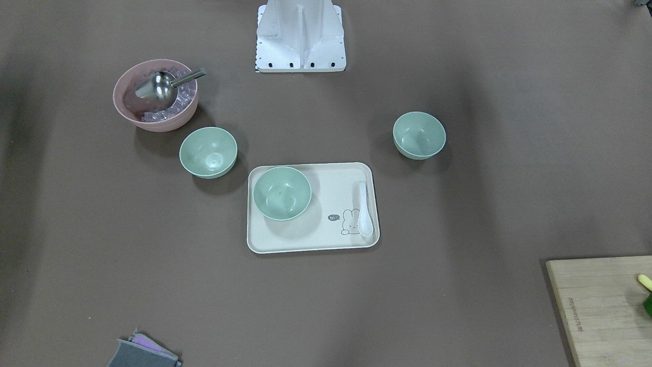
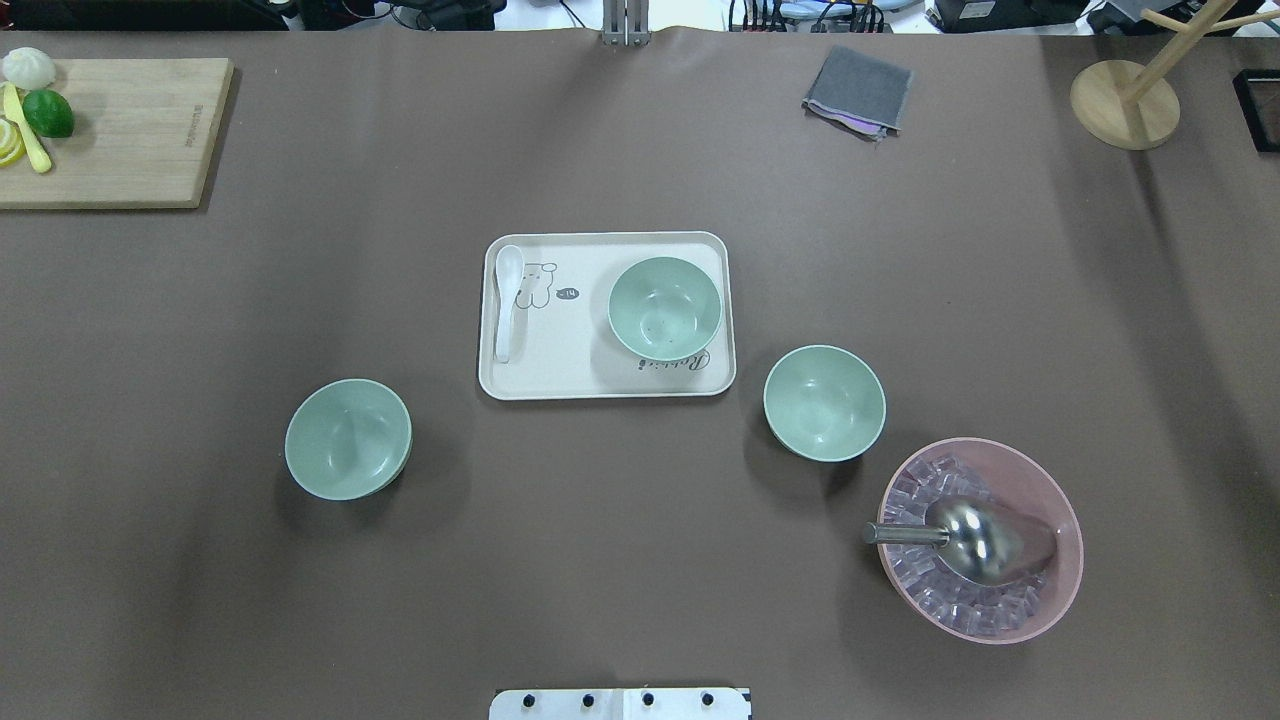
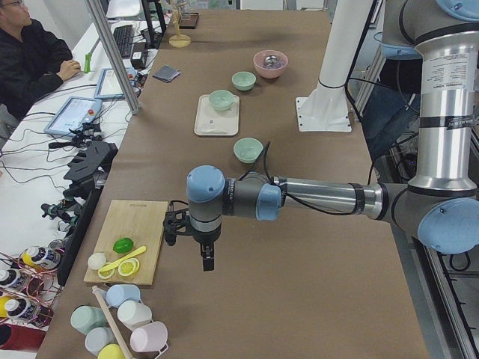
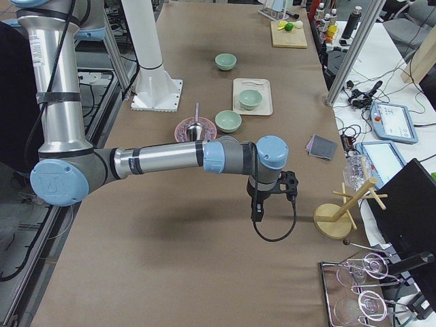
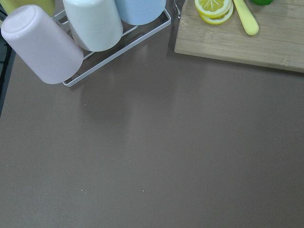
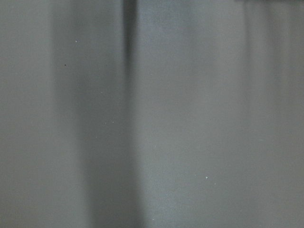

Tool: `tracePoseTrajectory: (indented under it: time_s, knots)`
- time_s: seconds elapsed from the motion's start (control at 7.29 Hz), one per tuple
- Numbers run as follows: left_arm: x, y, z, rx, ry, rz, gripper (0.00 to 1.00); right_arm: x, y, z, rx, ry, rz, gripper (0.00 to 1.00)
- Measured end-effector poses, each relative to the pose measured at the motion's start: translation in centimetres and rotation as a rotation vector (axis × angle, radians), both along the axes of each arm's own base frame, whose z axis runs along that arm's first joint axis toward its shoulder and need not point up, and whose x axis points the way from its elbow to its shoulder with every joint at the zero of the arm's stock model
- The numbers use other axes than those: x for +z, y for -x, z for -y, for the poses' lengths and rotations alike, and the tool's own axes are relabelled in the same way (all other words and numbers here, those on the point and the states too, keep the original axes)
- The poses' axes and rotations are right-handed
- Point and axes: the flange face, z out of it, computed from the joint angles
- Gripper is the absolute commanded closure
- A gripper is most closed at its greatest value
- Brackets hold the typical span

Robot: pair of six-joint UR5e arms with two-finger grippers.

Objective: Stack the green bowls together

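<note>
Far from left gripper (image 3: pixel 207 262), green bowls (image 2: pixel 664 307) unstacked

Robot lab: operator desk (image 3: pixel 28 188), teach pendant (image 3: pixel 72 114)

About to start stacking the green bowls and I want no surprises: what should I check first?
1. Bowls upright, separate: ok; tray bowl, left bowl and right bowl all open side up, none nested.
2. Right bowl apart from pink bowl: ok, close but not touching.
3. Spoon apart from tray bowl: ok.
4. Left gripper and right gripper open: cannot tell, side views only.
5. Grippers away from bowls: ok, both near the table's ends.
</note>
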Motion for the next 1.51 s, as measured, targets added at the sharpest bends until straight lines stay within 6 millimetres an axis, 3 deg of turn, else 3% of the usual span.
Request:
tracePoseTrajectory:
  time_s: [1.51]
  knots:
    - [-0.5, -0.2, 0.2, 0.005, -0.013, -0.002, 0.02, -2.0, 0.0, 1.5, 0.017, -0.023, 0.000, 0.00]
